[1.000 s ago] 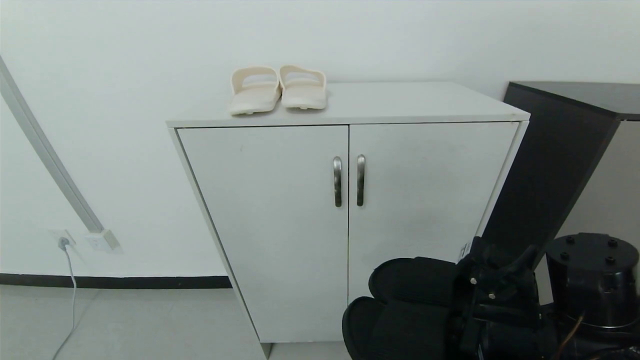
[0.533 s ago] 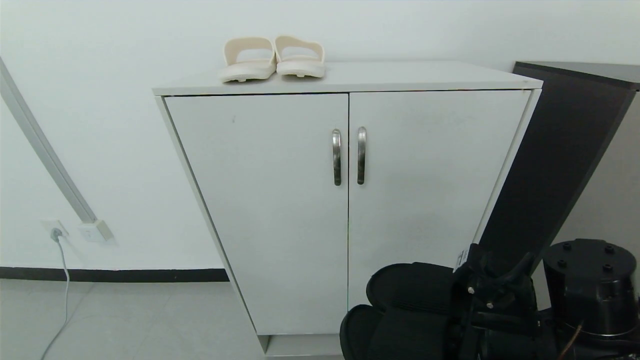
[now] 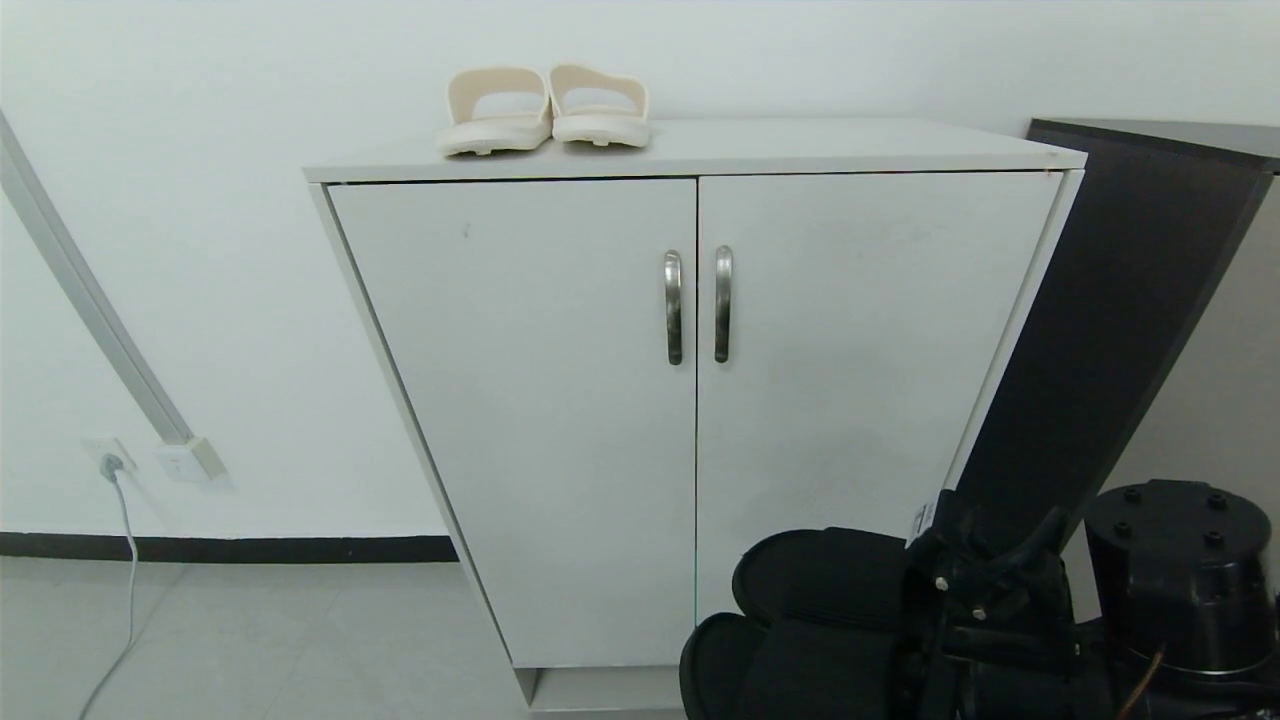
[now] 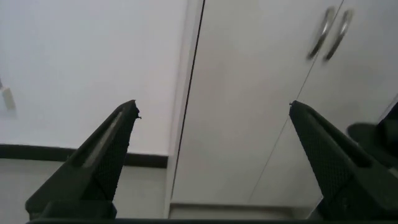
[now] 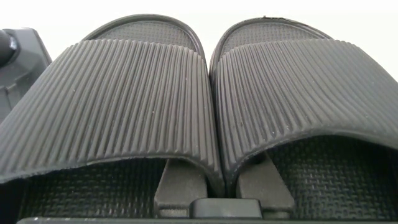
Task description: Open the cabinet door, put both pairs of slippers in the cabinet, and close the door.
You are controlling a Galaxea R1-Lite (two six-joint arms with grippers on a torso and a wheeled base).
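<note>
A white two-door cabinet (image 3: 560,420) stands against the wall with both doors shut and two metal handles (image 3: 673,306) at the middle seam. A cream pair of slippers (image 3: 545,108) rests on its top, towards the left. Low at the right, in front of the right door, my right gripper (image 3: 960,605) is shut on a black pair of slippers (image 3: 820,590). In the right wrist view its fingers (image 5: 180,186) pinch the adjoining inner edges of the black slippers (image 5: 124,99). My left gripper (image 4: 212,106) is open, facing the cabinet's left door (image 4: 249,112) from low down.
A dark cabinet (image 3: 1120,330) stands close against the white one's right side. On the left wall are a slanted cable duct (image 3: 80,290) and a socket with a plugged-in cord (image 3: 110,466). Bare grey floor (image 3: 250,640) lies to the left of the cabinet.
The whole head picture has shifted, so the camera has moved lower. The cabinet, cream slippers and the held black slippers keep their places.
</note>
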